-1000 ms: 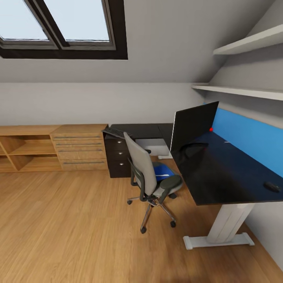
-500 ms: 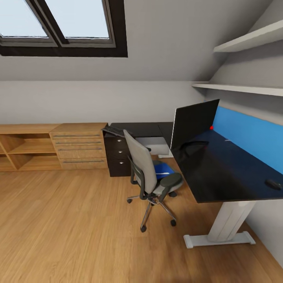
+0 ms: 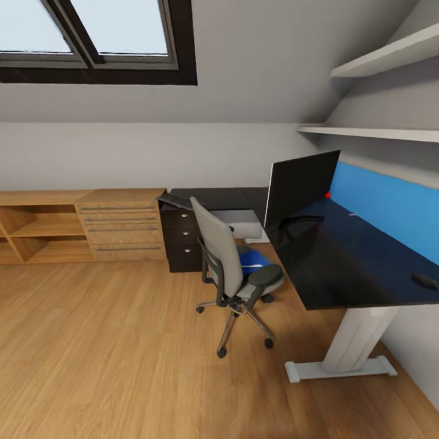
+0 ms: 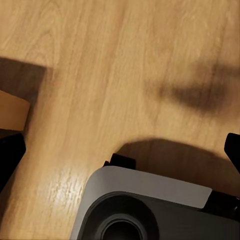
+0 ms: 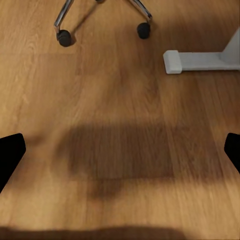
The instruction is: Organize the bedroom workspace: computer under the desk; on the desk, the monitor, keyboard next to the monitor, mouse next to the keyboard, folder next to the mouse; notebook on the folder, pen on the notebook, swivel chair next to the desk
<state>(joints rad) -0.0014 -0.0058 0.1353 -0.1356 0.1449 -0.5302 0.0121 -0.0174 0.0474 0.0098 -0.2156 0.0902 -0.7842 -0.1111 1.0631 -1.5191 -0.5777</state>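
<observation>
The blue folder (image 3: 253, 261) lies flat on the chair (image 3: 235, 275) seat, beside the bench (image 3: 341, 256). Over the last second the head view has crept closer and tilted; the things themselves look unmoved, so this is likely the approach. The monitor (image 3: 300, 188) stands on the glossy black bench, with the small oval mouse (image 3: 425, 280) near its end. Both hands (image 4: 120, 145) (image 5: 120, 150) hang released over the plank floor.

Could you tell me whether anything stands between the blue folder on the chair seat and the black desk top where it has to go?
Little does. The bright blue flat folder lies on the grey padded swivel chair, whose seat faces the glossy black L-shaped desk. The chair's black armrest sits on the folder's near side. The desk top beside the small black oval mouse looks bare.
</observation>
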